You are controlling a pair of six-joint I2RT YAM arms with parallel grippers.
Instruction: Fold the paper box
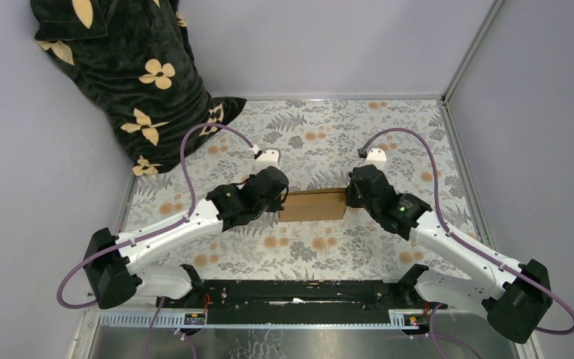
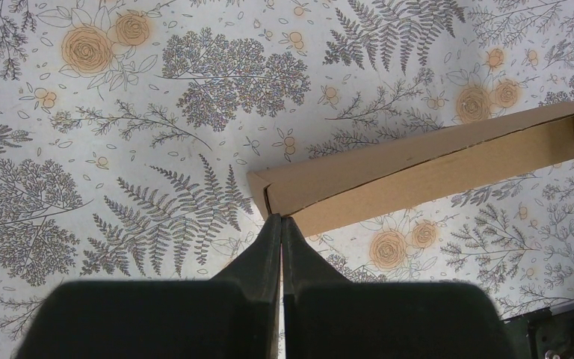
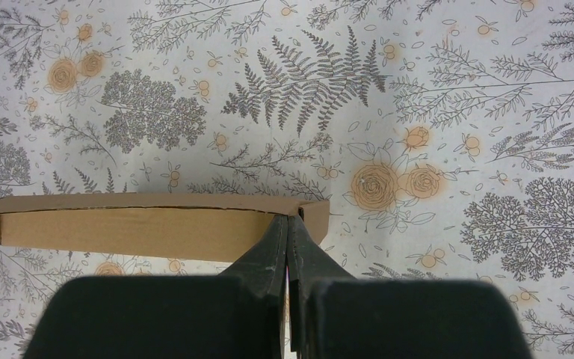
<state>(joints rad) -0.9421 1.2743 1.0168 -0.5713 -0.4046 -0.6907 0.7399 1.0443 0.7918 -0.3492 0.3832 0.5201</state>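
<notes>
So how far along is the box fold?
Done: the paper box is a shallow box shape, walls up, lid down. In hand: left jaws and right jaws, both shut, tips against its two ends; pinching or pressing, can't tell. To do: lid edge bows slightly in the right wrist view, so final tucking may remain.

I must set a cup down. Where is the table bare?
Bare: far strip between box and back wall; near strip between box and arm bases. Crowded: the middle, left gripper and right gripper at the box; far-left corner, under the cloth.
</notes>
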